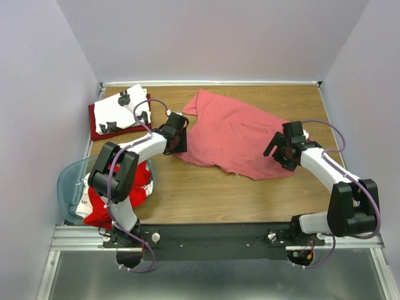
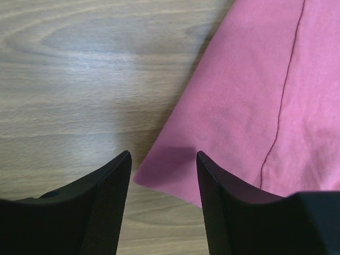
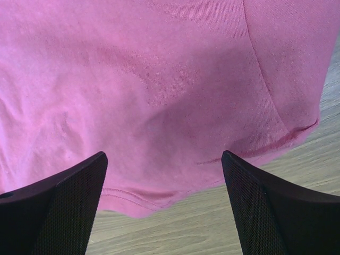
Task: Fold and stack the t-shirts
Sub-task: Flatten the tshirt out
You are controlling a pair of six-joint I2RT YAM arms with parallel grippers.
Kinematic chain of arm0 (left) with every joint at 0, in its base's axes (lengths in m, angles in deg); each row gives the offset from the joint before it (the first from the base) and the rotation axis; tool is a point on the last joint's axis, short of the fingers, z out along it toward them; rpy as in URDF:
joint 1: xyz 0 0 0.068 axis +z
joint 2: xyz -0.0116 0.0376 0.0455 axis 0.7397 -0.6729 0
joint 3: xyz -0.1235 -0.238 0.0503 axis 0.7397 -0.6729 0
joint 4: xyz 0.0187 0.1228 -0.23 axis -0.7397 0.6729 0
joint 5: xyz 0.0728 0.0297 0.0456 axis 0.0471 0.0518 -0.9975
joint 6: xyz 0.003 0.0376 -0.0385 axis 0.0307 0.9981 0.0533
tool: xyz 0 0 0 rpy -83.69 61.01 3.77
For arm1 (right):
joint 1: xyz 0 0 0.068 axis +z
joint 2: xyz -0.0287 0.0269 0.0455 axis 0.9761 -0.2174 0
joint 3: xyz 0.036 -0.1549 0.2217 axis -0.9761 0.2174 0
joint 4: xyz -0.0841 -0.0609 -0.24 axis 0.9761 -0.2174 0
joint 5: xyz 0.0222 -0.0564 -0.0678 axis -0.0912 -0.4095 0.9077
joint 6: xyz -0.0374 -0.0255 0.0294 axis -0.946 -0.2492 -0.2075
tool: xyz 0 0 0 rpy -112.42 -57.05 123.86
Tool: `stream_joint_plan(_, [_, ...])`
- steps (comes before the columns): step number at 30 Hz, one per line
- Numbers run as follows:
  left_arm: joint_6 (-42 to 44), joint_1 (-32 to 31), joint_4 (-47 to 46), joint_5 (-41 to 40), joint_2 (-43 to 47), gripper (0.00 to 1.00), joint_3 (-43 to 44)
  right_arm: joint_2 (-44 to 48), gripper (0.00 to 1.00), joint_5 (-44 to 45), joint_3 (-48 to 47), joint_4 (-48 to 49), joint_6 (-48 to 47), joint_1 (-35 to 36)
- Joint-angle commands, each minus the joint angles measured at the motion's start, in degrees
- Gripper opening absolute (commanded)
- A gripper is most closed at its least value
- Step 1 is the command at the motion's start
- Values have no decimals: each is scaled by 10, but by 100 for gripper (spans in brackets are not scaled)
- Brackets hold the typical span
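Observation:
A large salmon-pink t-shirt [image 1: 234, 134] lies spread on the wooden table. My left gripper [image 1: 177, 145] is open over its left corner, which shows between the fingers in the left wrist view [image 2: 164, 170]. My right gripper [image 1: 279, 153] is open over the shirt's right hem [image 3: 159, 196]. A folded white t-shirt with black prints [image 1: 123, 107] lies on a folded dark red t-shirt [image 1: 100, 129] at the back left. Bright red and white shirts [image 1: 100, 206] sit bunched in the tub.
A translucent pale-blue plastic tub [image 1: 67, 181] stands at the near left, beside the left arm. Grey walls enclose the table on three sides. A black rail [image 1: 212, 236] runs along the near edge.

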Motion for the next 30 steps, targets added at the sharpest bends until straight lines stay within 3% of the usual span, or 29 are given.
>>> stream_joint_plan(1, [-5, 0, -24, 34, -14, 57, -18, -8, 95, 10, 3, -4, 5, -2])
stream_joint_plan(7, [-11, 0, -42, 73, -19, 43, -38, -37, 96, 29, 11, -4, 0, -3])
stream_joint_plan(10, [-13, 0, -54, 92, -23, 26, -47, -61, 97, 42, 6, -3, -4, -4])
stream_joint_plan(11, [-13, 0, -57, 97, -24, 16, -51, -69, 97, 44, 3, -1, -8, -5])
stream_joint_plan(14, [-14, 0, -61, 120, -20, 0, -59, -100, 97, 49, -6, 9, -16, -12])
stream_joint_plan(18, [-13, -17, -63, 156, 16, 0, -68, -147, 98, 51, -32, 25, -29, -29])
stream_joint_plan(24, [-38, -79, -70, 211, 62, 0, -55, -257, 97, 58, -148, 33, -61, -63])
stream_joint_plan(30, [-78, -189, -77, 282, 39, 0, 61, -349, 97, 7, -322, 32, -93, -73])
